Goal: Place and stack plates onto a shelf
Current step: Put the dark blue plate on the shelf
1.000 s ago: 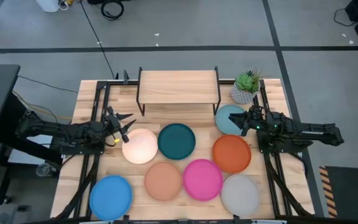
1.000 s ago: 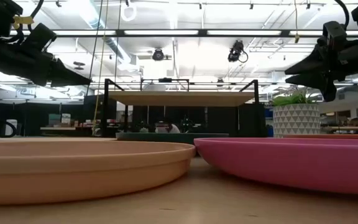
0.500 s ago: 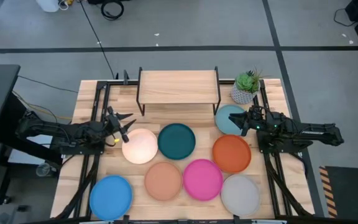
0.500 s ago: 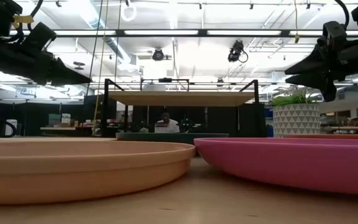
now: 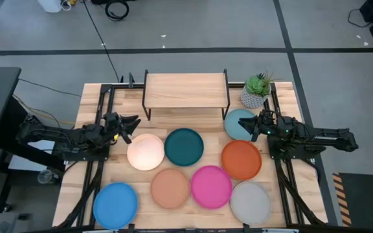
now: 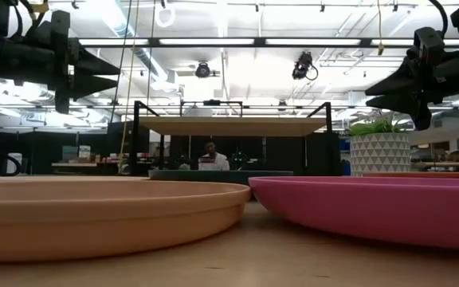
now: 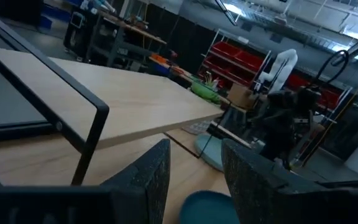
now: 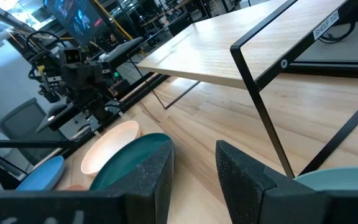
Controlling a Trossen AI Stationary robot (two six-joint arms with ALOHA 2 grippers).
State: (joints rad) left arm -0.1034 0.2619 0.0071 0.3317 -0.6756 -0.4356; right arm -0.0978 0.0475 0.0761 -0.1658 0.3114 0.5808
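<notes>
Eight plates lie flat on the table: cream-white (image 5: 146, 151), dark teal (image 5: 184, 147), pale blue (image 5: 238, 122), orange (image 5: 241, 159), pink (image 5: 211, 187), peach-tan (image 5: 169, 188), bright blue (image 5: 116, 205) and grey (image 5: 250, 202). The shelf (image 5: 186, 90) stands on its black legs at the far edge, with nothing on its top. My left gripper (image 5: 133, 121) hovers open above the table, just left of the cream-white plate's far rim. My right gripper (image 5: 258, 124) hovers open over the pale blue plate's right rim. In the low view both grippers, left (image 6: 106, 73) and right (image 6: 377, 89), hang well above the plates.
A potted plant (image 5: 256, 92) stands at the shelf's right end, close behind my right gripper. Black rails (image 5: 102, 110) run along both table sides under the arms. A person (image 6: 210, 155) shows in the room beyond the shelf.
My left gripper has risen a little and shifted toward the far edge, away from the cream-white plate. It has also rolled about its own axis, so that in the low view its fingers now stand one above the other. The plates have stayed put.
</notes>
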